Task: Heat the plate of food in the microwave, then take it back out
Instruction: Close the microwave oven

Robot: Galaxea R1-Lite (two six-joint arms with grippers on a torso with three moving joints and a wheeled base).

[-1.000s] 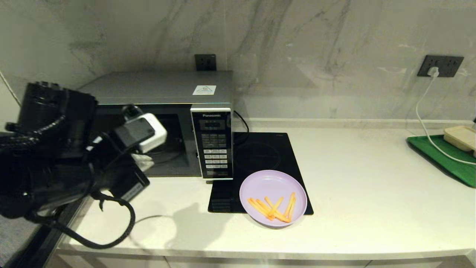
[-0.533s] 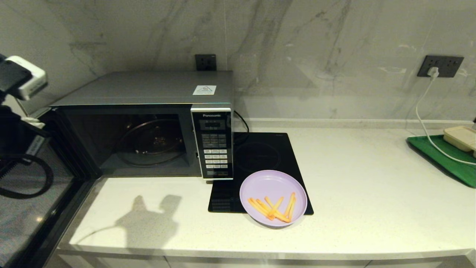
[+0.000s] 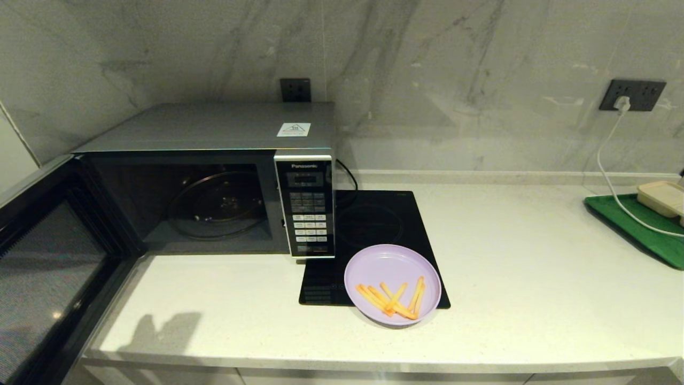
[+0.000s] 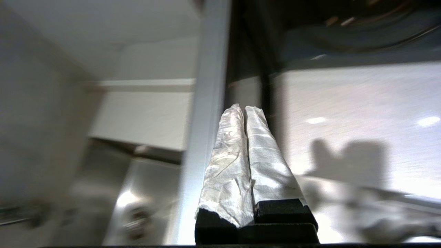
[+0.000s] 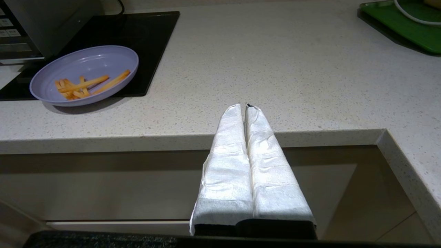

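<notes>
Microwave (image 3: 214, 176) standing open, awaiting the plate of food (image 3: 393, 284).
Both grippers, left (image 4: 244, 109) and right (image 5: 245, 106), are hanging clenched and empty; the plate is sitting just right of the microwave.

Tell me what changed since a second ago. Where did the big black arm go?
The left arm swung away left from the microwave and out of the head view, leaving the door wide open. The left gripper is shut, holding nothing. The plate and right gripper stayed put.
</notes>
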